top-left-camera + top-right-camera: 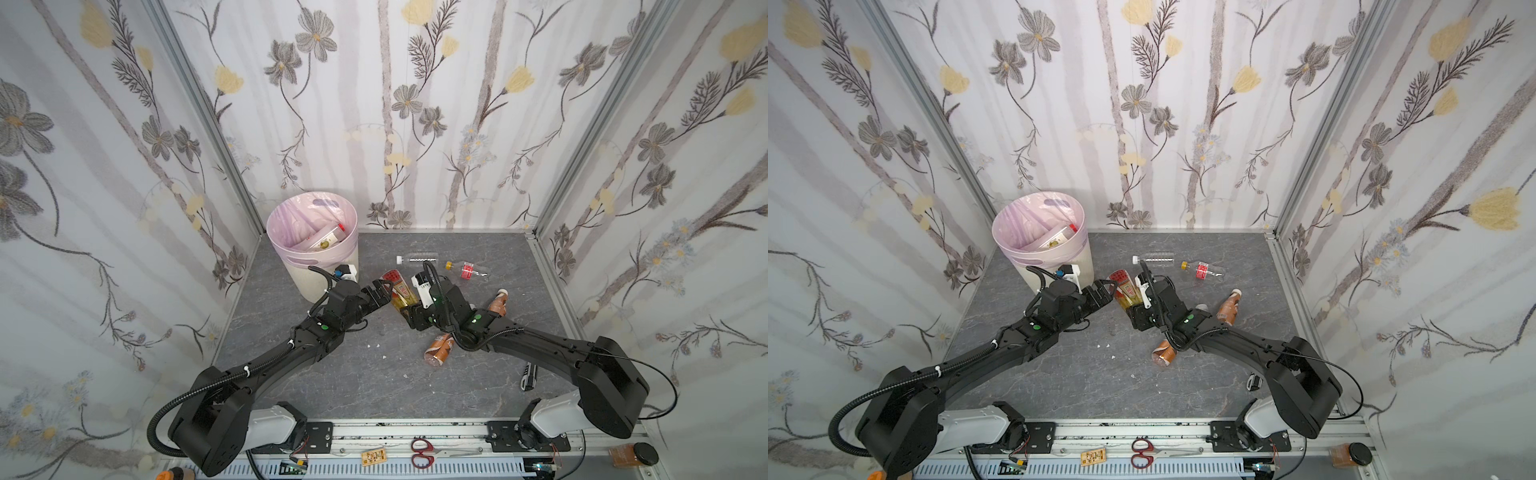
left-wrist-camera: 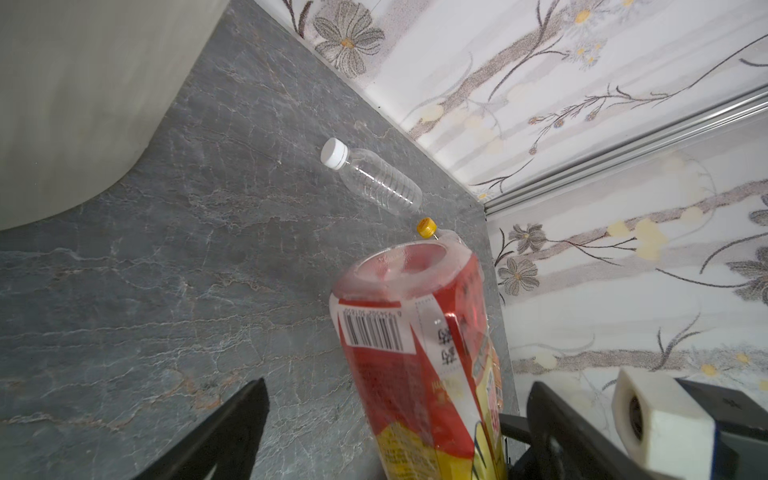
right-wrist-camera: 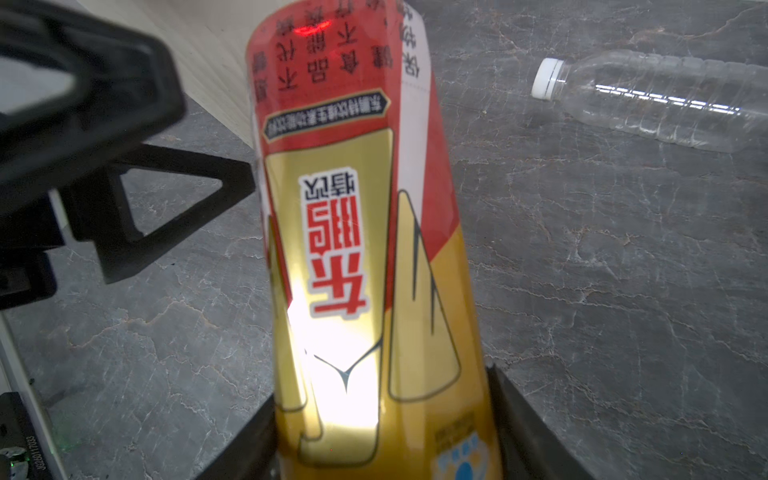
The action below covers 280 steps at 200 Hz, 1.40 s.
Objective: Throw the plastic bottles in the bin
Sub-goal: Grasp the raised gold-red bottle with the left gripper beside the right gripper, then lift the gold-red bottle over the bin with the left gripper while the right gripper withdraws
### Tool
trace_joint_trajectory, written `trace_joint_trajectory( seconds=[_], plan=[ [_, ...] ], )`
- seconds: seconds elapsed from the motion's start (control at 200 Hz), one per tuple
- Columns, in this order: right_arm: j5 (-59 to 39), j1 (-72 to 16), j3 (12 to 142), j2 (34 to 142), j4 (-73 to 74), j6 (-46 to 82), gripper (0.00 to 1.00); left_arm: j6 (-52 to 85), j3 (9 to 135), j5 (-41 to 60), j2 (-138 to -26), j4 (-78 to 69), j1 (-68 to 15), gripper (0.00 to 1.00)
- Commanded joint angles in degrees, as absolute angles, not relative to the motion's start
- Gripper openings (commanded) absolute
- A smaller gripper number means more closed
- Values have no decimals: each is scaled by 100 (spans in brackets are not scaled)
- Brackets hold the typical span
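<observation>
Held in the right jaws, the red-and-gold labelled plastic bottle (image 3: 357,257) carries the big red characters 东鹏 with smaller 特饮 beside them, seen upside down just beyond the tips of those jaws. Farther out from the jaws a dark banner (image 3: 326,116) holds a line of tiny characters too fine to read, and the red band (image 3: 316,54) past it shows 食品 and 不能 among others. On the same bottle's other face, ahead of the gap between the wide-set left jaws, sits a white barcode panel (image 2: 376,332) whose digits are too small to read surely.
</observation>
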<state>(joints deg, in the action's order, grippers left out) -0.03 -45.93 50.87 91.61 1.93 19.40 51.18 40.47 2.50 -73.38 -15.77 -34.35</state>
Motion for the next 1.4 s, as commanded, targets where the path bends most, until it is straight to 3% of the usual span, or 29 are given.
trace_joint_trajectory(
  seconds=[0.0,0.734,0.859,1.139,1.299,1.394],
  plan=[
    [-196,-4564,5076,8941,481,1898,64,5061,4173,242,-7407,-1931,-3492,100],
    [-888,-4421,5234,8964,782,1982,64,4921,4602,141,-7770,-2320,-3685,100],
    [-931,-4412,5293,8987,785,1988,65,4882,4598,106,-7761,-2336,-3685,94],
    [-994,-4385,5370,9058,782,1987,66,4778,4586,62,-7735,-2372,-3685,65],
    [-937,-4370,5365,8994,731,1960,78,4691,4581,-9,-7686,-2372,-3688,55],
    [-910,-4338,5314,8828,662,1913,91,4473,4611,-132,-7604,-2357,-3683,53]
  ],
)
